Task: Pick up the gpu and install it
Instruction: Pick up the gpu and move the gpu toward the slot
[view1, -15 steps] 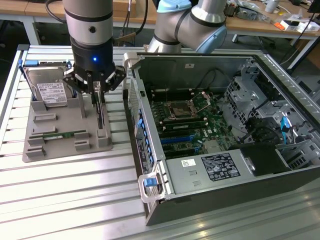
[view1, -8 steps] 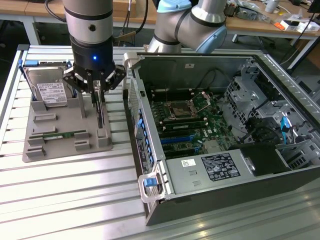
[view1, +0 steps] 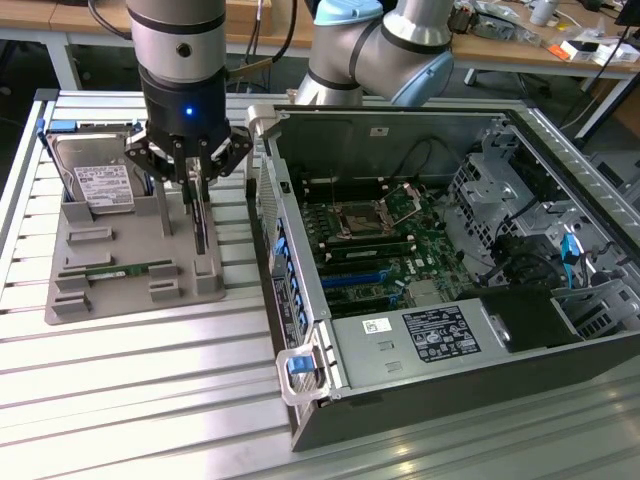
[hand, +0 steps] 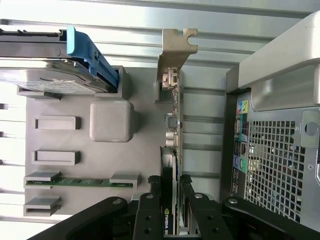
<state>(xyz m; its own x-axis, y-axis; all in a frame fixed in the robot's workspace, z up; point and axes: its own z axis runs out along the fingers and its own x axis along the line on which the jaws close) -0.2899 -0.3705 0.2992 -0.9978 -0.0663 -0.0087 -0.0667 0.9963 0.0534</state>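
The gpu (view1: 201, 218) is a thin dark card standing on edge in the grey holder tray (view1: 100, 300), close to the open computer case (view1: 440, 330). My gripper (view1: 196, 190) reaches straight down over it. In the wrist view the gpu (hand: 173, 125) runs away from the camera, and its silver end bracket (hand: 176, 47) is at the far end. The gripper (hand: 170, 205) has one black finger pressed against each face of the card, so it is shut on it. The card's lower edge still appears to rest in the tray (hand: 145, 155).
A silver hard drive (view1: 98, 180) with a blue clip (hand: 92, 55) stands in the same tray. A green memory stick (view1: 115, 270) lies in its front slot. The case's motherboard has blue slots (view1: 355, 275). The case's rear wall (hand: 280, 165) is just beside the card.
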